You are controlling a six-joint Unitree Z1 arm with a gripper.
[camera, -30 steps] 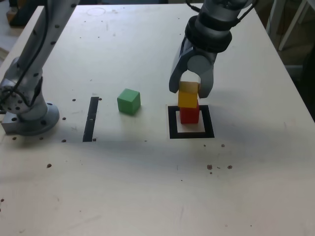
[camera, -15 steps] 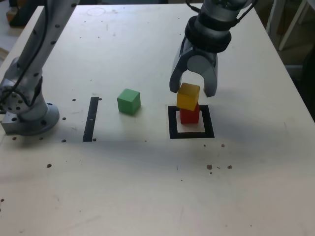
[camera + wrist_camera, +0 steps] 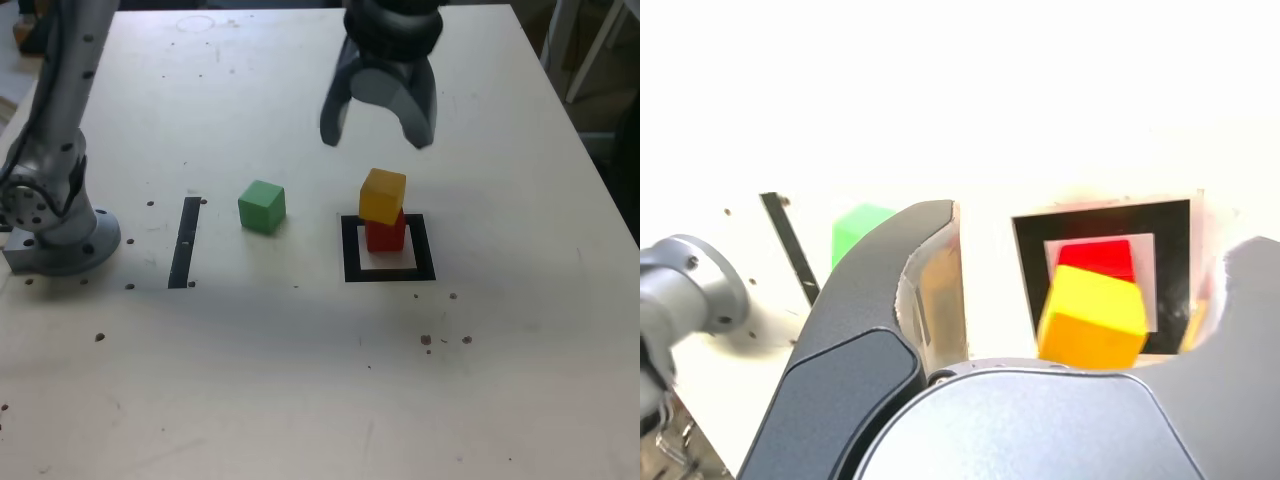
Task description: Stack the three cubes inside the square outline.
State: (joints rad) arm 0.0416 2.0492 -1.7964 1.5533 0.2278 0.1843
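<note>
The yellow cube (image 3: 383,196) rests on the red cube (image 3: 385,234), turned a little askew, inside the square outline (image 3: 349,250). To the exterior view's left of the outline, the green cube (image 3: 262,207) sits alone on the table. My gripper (image 3: 378,137) hangs open above and behind the stack, holding nothing. In the wrist view the yellow cube (image 3: 1092,318) covers most of the red cube (image 3: 1097,257) within the square outline (image 3: 1030,250), between my spread fingers (image 3: 930,300). The green cube (image 3: 855,229) peeks out beyond one finger.
A narrow black strip (image 3: 185,242) lies on the table at the exterior view's left of the green cube. The arm's grey base (image 3: 50,220) stands at the left edge. Small dark specks dot the white table (image 3: 300,380).
My gripper opened and let go of the yellow cube, then rose and drew back from the stack. The yellow cube stays on the red one.
</note>
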